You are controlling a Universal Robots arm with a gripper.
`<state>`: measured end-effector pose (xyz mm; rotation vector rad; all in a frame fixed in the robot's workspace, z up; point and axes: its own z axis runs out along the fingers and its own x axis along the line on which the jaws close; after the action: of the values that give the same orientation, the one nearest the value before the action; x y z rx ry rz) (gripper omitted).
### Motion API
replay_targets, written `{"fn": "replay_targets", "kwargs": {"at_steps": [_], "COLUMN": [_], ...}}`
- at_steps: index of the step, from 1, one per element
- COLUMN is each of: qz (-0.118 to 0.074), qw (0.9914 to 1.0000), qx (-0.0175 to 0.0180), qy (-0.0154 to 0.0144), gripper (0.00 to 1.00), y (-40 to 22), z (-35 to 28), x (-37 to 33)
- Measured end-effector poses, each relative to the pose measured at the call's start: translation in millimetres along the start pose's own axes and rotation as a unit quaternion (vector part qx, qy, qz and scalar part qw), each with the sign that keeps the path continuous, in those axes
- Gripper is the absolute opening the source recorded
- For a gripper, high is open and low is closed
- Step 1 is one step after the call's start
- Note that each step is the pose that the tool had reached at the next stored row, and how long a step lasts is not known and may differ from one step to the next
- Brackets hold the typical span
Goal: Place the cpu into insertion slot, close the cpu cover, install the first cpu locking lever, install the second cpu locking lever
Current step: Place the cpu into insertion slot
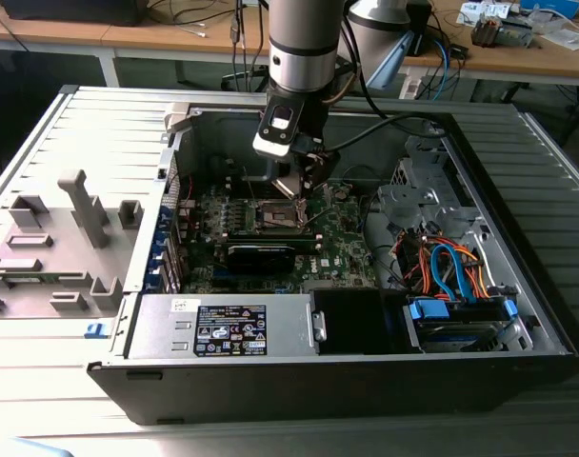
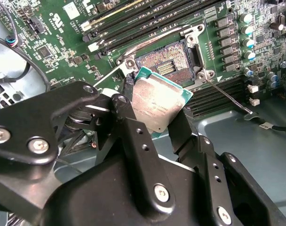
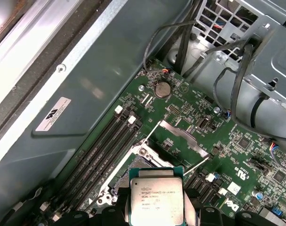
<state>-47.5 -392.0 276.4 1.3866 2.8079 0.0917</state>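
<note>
My gripper (image 1: 297,186) hangs inside the open computer case, just above the motherboard. It is shut on the cpu (image 2: 159,106), a flat square chip with a silver-grey top and a green edge, held tilted between the two black fingers (image 2: 129,127). The insertion slot (image 2: 169,63) lies open a short way beyond the chip, its dark centre and contacts bare. In the first wrist view the cpu (image 3: 156,200) covers part of the insertion slot (image 3: 133,165). The cpu cover (image 3: 180,136) stands swung up past the slot. Two thin locking levers (image 2: 227,96) (image 2: 107,77) stick out, unlatched.
Memory slots (image 3: 110,141) run beside the socket. A long black card (image 1: 261,255) lies in front of it. The power supply (image 1: 223,328), orange and blue cables (image 1: 442,267) and a drive cage (image 1: 461,319) fill the case. A grey fixture (image 1: 70,228) sits on the exterior view's left.
</note>
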Motion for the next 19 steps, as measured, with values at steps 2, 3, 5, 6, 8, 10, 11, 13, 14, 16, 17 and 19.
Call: {"fn": "replay_targets", "kwargs": {"at_steps": [2, 3, 5, 6, 8, 10, 11, 13, 14, 16, 17, 19], "qz": [0.001, 0.002, 0.003, 0.003, 0.004, 0.005, 0.005, 0.006, 0.007, 0.007, 0.008, 0.009], "qw": [1.0, 1.0, 1.0, 0.99999, 0.99999, 0.99999, 0.99998, 0.99998, 0.99998, 0.99997, 0.99997, 0.99996], "qx": [0.0, 0.0, -0.0001, -0.0001, -0.0001, -0.0001, -0.0001, -0.0001, -0.0001, -0.0001, -0.0001, -0.0002], "qy": [0.0, -0.0001, -0.0002, -0.0002, -0.0002, -0.0003, -0.0003, -0.0004, -0.0004, -0.0004, -0.0004, -0.0005], "gripper": [0.55, 0.55, 0.55, 0.55, 0.55, 0.55, 0.55, 0.55, 0.55, 0.55, 0.55, 0.55], "y": [0.0, 0.0, 0.0, 0.0, 0.0, 0.0, 0.0, 0.0, 0.0, -0.1, -0.1, -0.1], "z": [0.1, 0.2, 0.4, 0.4, 0.5, 0.6, 0.7, 0.8, 0.8, 0.9, 1.0, 1.1], "x": [0.0, 0.0, 0.0, 0.0, 0.0, 0.0, 0.0, 0.0, 0.0, 0.0, 0.0, 0.0]}}
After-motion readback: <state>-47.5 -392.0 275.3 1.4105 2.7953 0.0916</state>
